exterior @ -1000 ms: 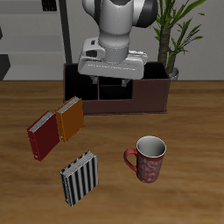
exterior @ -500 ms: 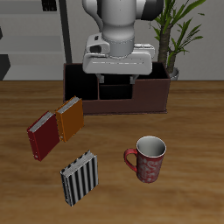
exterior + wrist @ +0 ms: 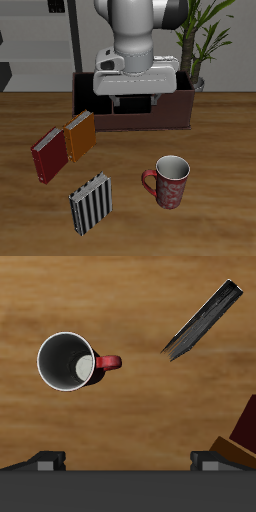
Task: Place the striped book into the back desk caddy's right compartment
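One back desk caddy (image 3: pixel 172 108) partly hidden, mug (image 3: pixel 170 181) holds nothing, striped book (image 3: pixel 91 203) on table, hand (image 3: pixel 133 101) fingers apart

The table (image 3: pixel 225 140) looks like warm wood with visible grain and a soft sheen. The mug (image 3: pixel 170 182) seems glazed ceramic, red outside, pale inside. The striped book (image 3: pixel 91 203) has a smooth matt cover. The back desk caddy (image 3: pixel 176 108) appears matt dark brown.
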